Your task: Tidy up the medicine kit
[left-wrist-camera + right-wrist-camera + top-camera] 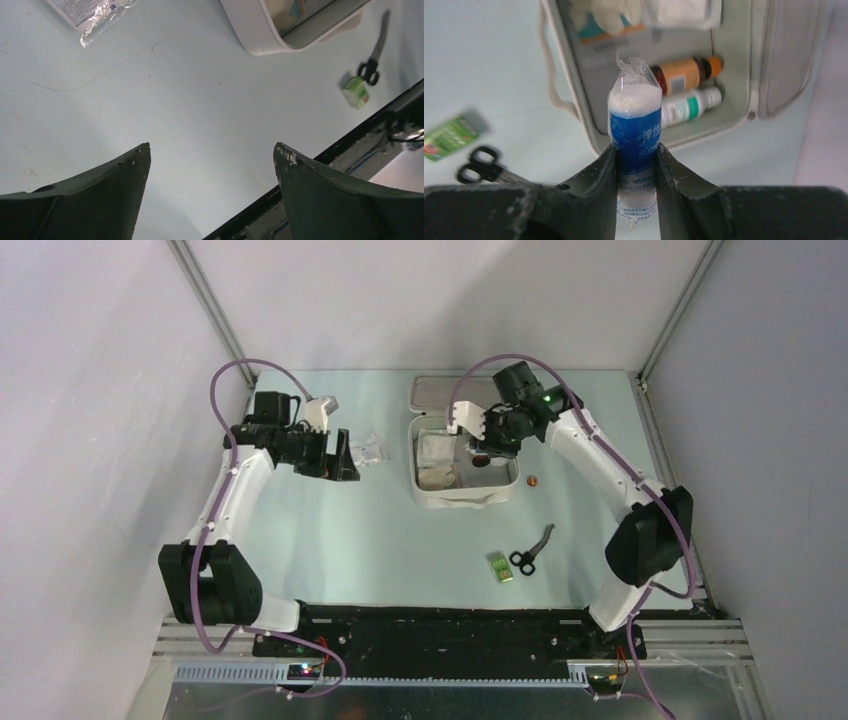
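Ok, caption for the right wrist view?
Right end effector grips a blue-wrapped roll over the open medicine kit; amber bottle and white bottle inside.

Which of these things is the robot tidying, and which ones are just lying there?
For the job: medicine kit; blue wrapped roll in the right tool; orange bottle and white bottle inside it; probably also scissors, green box, clear packet.
Just lying about: perhaps the small brown thing beside the kit.
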Robot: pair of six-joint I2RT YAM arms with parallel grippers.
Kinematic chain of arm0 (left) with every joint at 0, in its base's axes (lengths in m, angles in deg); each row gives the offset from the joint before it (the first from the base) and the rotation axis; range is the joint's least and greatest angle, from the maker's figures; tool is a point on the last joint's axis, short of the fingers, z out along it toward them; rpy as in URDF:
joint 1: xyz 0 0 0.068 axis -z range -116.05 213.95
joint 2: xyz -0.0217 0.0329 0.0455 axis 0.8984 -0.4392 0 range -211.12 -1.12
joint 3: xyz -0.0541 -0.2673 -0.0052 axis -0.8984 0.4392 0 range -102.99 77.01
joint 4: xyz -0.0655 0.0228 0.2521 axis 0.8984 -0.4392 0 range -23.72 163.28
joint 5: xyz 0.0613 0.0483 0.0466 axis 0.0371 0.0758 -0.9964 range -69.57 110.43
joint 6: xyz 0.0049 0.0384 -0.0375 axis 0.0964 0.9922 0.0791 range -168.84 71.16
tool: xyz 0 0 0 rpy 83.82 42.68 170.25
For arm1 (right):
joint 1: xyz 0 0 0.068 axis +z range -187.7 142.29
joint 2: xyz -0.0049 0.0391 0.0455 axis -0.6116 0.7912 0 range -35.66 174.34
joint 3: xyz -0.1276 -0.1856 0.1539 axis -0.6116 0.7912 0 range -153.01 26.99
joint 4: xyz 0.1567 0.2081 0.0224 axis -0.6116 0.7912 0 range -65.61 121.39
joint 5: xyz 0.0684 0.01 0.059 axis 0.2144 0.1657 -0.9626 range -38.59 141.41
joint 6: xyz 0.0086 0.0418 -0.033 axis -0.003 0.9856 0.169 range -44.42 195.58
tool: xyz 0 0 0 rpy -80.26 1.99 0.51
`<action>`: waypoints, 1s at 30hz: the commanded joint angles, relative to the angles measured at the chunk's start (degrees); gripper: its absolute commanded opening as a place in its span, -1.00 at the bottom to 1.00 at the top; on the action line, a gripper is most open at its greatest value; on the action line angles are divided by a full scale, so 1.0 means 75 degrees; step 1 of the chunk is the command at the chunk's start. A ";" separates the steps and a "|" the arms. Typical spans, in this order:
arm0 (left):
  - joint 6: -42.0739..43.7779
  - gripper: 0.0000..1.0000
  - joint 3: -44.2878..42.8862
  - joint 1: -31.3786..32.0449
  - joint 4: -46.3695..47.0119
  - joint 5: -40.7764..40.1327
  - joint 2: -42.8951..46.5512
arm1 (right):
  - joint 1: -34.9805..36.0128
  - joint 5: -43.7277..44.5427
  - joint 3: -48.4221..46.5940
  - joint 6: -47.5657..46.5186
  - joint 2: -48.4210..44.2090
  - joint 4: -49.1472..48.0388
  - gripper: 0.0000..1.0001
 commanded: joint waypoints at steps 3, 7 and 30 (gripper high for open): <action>0.1140 0.93 0.0158 0.0327 0.0014 -0.1133 0.0812 | -0.0772 0.0311 -0.0061 -0.1052 0.1189 -0.0199 -0.43; 0.1052 0.93 0.0155 0.0332 0.0030 -0.1299 0.0920 | -0.0803 0.0069 0.0030 -0.1577 0.1581 -0.0571 -0.42; 0.0627 0.99 -0.0179 0.0373 0.0573 -0.2523 0.0197 | -0.0423 0.0239 0.0017 -0.2518 0.2929 0.0316 0.06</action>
